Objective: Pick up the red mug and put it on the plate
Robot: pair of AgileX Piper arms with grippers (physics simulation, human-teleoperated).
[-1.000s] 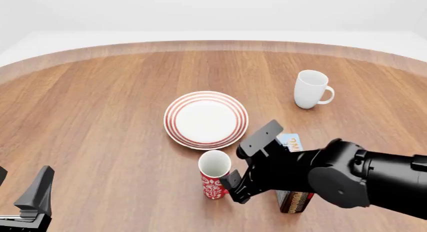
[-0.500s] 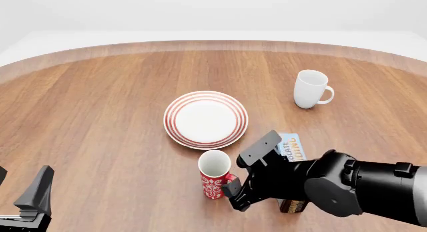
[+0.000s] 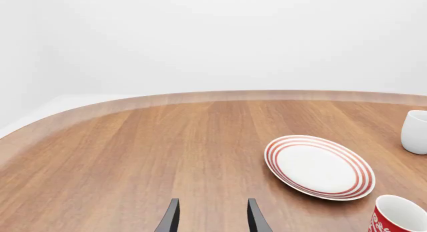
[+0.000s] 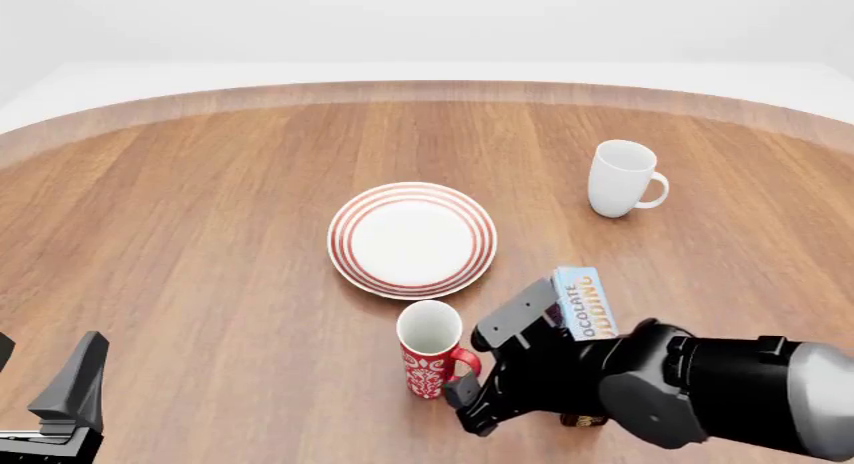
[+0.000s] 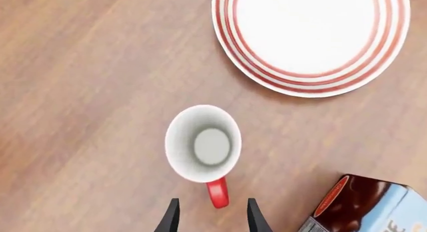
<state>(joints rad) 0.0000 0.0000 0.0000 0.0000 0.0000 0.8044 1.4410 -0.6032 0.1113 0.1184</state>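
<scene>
Wooden table (image 4: 200, 204), round-edged, against a plain white backdrop. Red mug (image 4: 430, 348) stands upright just in front of the plate (image 4: 412, 238), close to its near rim but not touching, handle turned toward the right arm. Right gripper (image 5: 210, 217) hangs above the mug with its jaws parted and empty, the handle lined up between the fingertips in the wrist view. Left gripper (image 3: 211, 219) is parked at the near left, jaws apart, nothing held. A white mug (image 4: 625, 178) sits well apart at the far right; a chocolate pudding box (image 4: 587, 306) lies just beside the right arm.

Assessment: the mug looks rigid, glazed and therefore slippery, light, and liable to chip if dropped. The loop handle offers the narrowest purchase; a firm pinch across it, or across the rim wall, seems soundest.
</scene>
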